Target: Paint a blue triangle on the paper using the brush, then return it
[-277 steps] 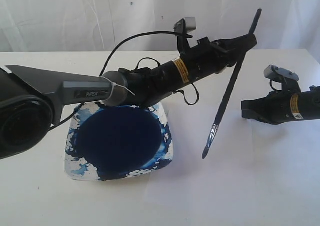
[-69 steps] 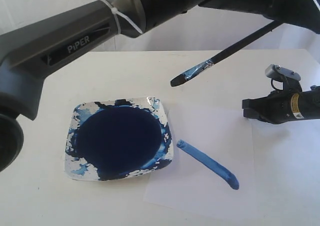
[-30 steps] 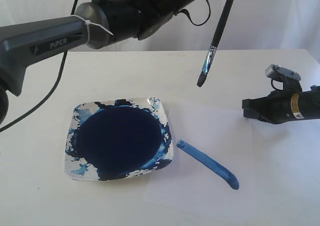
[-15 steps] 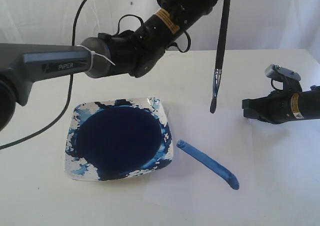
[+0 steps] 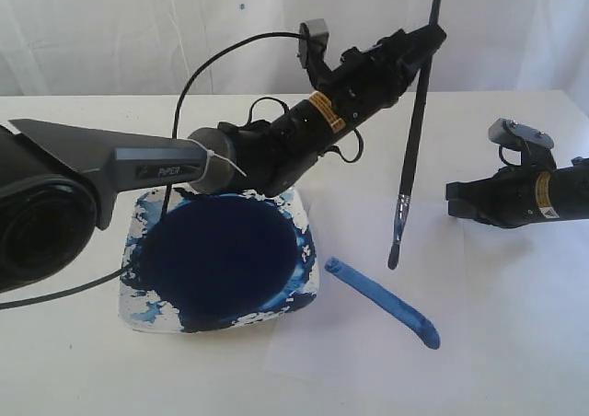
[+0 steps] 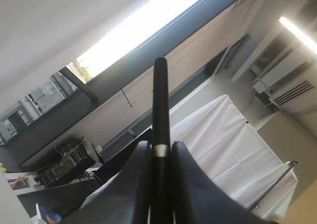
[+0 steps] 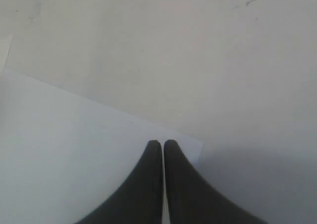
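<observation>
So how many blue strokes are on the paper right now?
1. A single slanted blue stroke lies on the paper, just right of the paint dish, below the hanging brush tip.

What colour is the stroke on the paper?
The stroke is blue, uneven from lighter to darker. The exterior view shows it best.

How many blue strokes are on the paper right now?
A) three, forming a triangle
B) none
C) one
C: only a single slanted blue stroke lies on the paper; no other paint marks show on it.
</observation>
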### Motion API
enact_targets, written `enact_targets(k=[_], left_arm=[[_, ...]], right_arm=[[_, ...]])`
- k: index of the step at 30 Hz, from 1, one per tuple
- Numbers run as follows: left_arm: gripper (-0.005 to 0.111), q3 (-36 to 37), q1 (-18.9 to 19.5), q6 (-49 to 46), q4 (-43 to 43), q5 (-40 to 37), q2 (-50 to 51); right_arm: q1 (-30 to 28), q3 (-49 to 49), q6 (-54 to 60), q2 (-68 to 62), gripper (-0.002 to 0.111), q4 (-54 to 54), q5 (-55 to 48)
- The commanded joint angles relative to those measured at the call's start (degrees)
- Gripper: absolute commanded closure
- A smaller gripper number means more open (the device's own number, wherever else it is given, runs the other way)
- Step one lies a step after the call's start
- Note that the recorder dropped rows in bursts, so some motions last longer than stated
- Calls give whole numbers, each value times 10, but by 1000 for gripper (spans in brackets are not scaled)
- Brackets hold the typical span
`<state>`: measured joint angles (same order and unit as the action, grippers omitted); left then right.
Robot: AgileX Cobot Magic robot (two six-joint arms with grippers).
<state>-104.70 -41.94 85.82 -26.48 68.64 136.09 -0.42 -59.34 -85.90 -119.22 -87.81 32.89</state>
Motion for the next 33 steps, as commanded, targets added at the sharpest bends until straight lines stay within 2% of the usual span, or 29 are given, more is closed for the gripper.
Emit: enact_targets(k=[1,7,15,21,30,33], left_arm=[[107,0,-16,-20,-8,13,3],[107,0,-33,-23,-16,13,20],[107,0,-33,-39,-50,13,24],[107,0,-33,-95,-97,13,23],[107,0,-33,-128,-326,-15,-88],[107,0,-34,-123,-414,-53,-106]], right_arm=[[-1,0,0,3,106,-5,-7],[-1,0,0,3,106,-5,-7],[-1,0,0,3,106,-5,-7],[-1,0,0,3,106,-5,-7],[-1,0,0,3,106,-5,-7],[-1,0,0,3,106,-5,-7]])
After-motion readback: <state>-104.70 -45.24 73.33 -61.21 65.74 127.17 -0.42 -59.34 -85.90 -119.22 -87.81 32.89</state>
